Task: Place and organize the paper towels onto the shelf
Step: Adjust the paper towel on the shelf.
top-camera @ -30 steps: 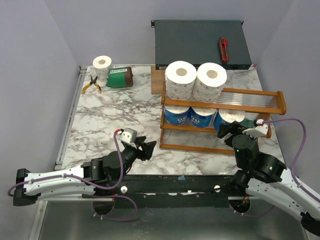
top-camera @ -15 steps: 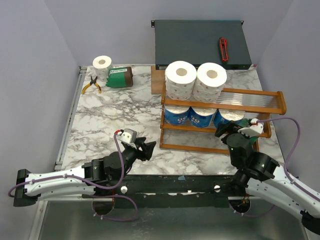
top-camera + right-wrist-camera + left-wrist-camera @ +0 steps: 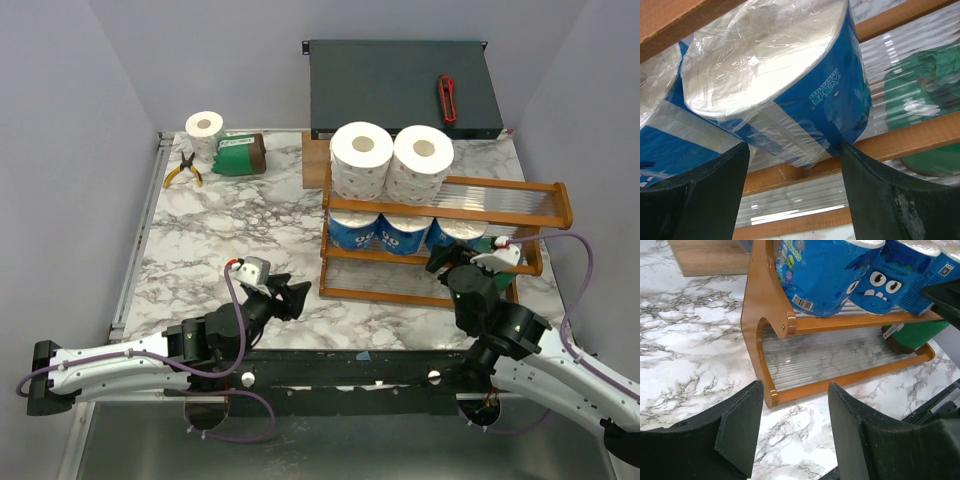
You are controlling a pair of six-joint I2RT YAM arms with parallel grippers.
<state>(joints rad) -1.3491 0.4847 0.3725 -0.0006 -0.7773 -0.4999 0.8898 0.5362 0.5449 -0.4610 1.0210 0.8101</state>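
The paper towels (image 3: 423, 160) are mostly sitting on the long three-tier shelf (image 3: 757, 300) with its orange-brown wooden frame and clear ribbed plastic tiers. Two bare white rolls (image 3: 361, 155) are standing side by side, touching, at the left end of the top tier, cores facing up. Three blue-wrapped rolls (image 3: 352, 232) are lining the middle tier beneath them. A green-wrapped roll (image 3: 912, 335) is lying on the bottom tier toward the right end. Two more are sitting off the shelf at the table's far left corner: a single bare white roll (image 3: 204, 128) standing upright and, just beside it, a loose green-wrapped roll (image 3: 238, 155) lying on its side.

My right gripper (image 3: 792, 147) is hanging at the middle tier's right end. Its fingers (image 3: 705, 200) are standing apart on either side of the rightmost blue-wrapped roll (image 3: 790, 85), their inner faces right at its wrapper. I cannot tell whether I am squeezing it or only framing it. My left gripper (image 3: 795, 390) is hovering well above the white marble-patterned table (image 3: 220, 230), near the shelf's left end panel, fingers spread apart over bare marble.

Small yellow-handled pliers (image 3: 183, 170) are lying just in front of the single white roll. A flat wooden board (image 3: 314, 160) is lying on the table at the shelf's far left end. Beyond it, a flat dark grey metal box (image 3: 400, 90) is sitting at the table's far edge, with a red-and-black tool (image 3: 446, 98) lying on top.
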